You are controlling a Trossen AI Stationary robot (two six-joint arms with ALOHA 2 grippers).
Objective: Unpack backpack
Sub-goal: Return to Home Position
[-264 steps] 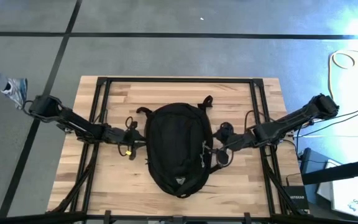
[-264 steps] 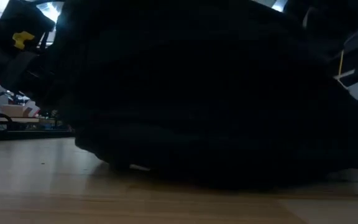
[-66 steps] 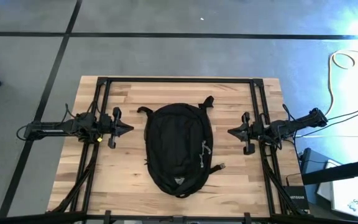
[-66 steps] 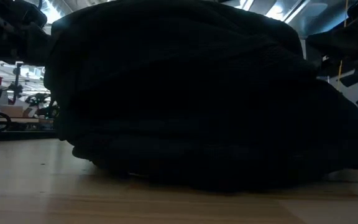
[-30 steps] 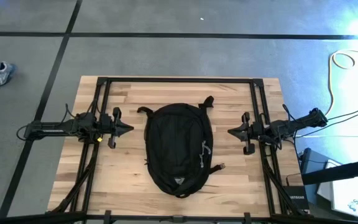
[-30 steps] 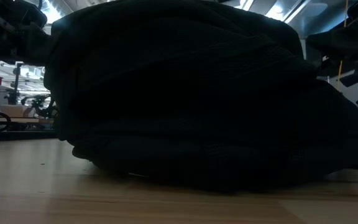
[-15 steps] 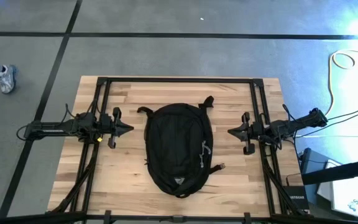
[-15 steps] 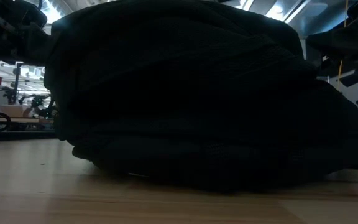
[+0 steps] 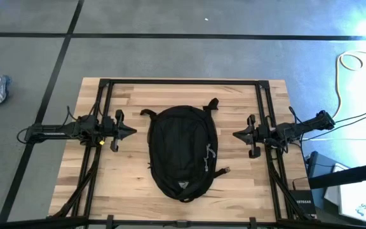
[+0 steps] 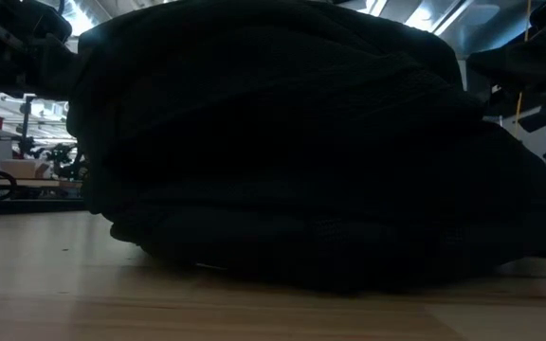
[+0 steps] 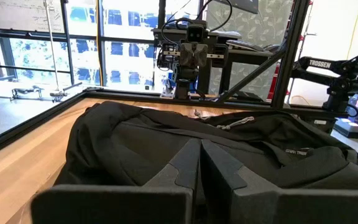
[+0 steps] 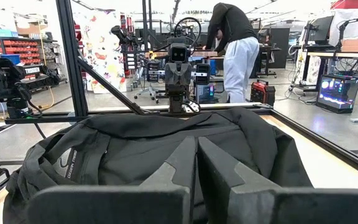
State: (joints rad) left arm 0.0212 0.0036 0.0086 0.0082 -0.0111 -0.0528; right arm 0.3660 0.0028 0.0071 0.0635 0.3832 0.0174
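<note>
My left fingers (image 9: 131, 131) and right fingers (image 9: 236, 135) sit clear of the big black oval fabric backpack (image 9: 183, 152), 1 each side, pinched closed, empty.

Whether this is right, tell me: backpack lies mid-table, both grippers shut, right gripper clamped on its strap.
Wrong on the strap. The high view shows the right gripper shut on nothing, apart from the backpack, with table showing between them. The rest holds: backpack mid-table, left gripper shut too.

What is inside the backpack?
Nothing inside shows. The backpack lies on the table, no opening visible; its fabric hides any contents. Left gripper and right gripper wait beside it.
</note>
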